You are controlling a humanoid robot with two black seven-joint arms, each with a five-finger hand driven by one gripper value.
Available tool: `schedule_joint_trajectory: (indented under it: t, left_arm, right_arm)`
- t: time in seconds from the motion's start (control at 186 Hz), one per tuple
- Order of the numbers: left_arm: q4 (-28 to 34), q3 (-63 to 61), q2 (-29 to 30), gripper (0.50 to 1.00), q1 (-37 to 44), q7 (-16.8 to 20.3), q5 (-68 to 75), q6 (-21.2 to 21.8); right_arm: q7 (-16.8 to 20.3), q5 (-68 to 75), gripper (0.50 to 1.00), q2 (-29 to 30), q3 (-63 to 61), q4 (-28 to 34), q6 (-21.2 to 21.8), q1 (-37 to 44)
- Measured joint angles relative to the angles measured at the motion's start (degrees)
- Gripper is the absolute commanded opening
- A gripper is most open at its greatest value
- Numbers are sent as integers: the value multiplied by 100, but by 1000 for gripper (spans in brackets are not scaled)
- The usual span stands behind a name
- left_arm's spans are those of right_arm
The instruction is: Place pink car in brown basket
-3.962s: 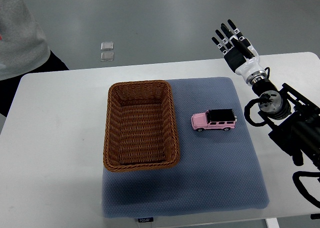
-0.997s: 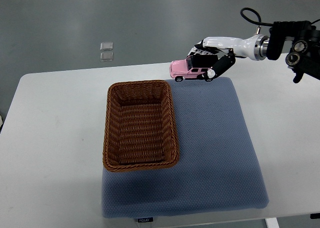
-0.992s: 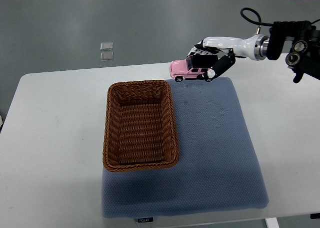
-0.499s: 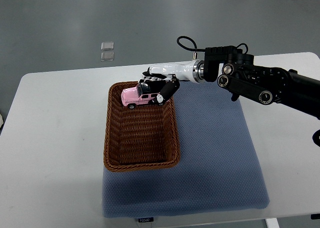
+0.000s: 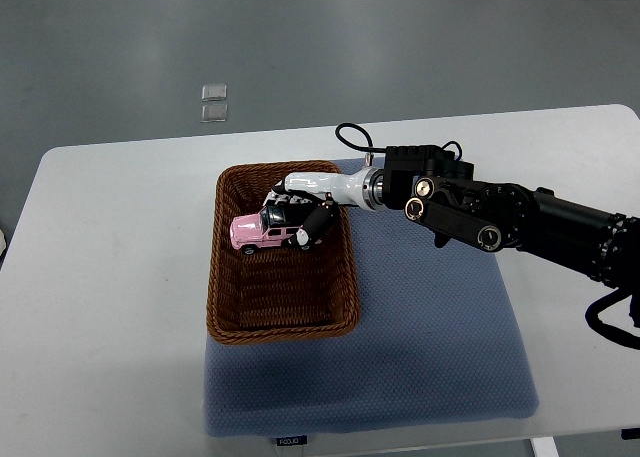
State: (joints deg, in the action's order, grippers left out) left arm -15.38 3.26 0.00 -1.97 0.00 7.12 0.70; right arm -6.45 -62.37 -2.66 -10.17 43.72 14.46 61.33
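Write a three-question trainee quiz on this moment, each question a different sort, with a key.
1. True or false: the right hand grips the pink car.
2. Multiple choice: where is the car now? A) on the blue mat; B) over the inside of the brown basket, towards its far end; C) on the bare white table.
3. Fill the gap: the working arm comes in from the picture's ____ edge.

Key: 1 true. 2 B. 3 right.
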Motion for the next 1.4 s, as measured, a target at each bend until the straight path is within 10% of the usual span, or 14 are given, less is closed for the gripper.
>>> schedule_joint_trajectory:
  t: [0.225,0.649,1.019,1.399]
  left_arm:
    - [12,0,0,1000,-1,0,0,0]
    - [27,6,0,1000,-2,0,0,0]
    - [7,-16,0,1000,0,0,0,0]
    - [21,-27,0,1000,0,0,0,0]
  right_arm:
    - [-15,32,897,26,-55,-217,-118,-147]
    - [-6,507,909,-486,-1417,-202,-8,-180]
    - [-454,3918,909,-605,-4765,-263,-26,-1866]
    - [-720,5975,911,-346,-5083,-449,102,-2441]
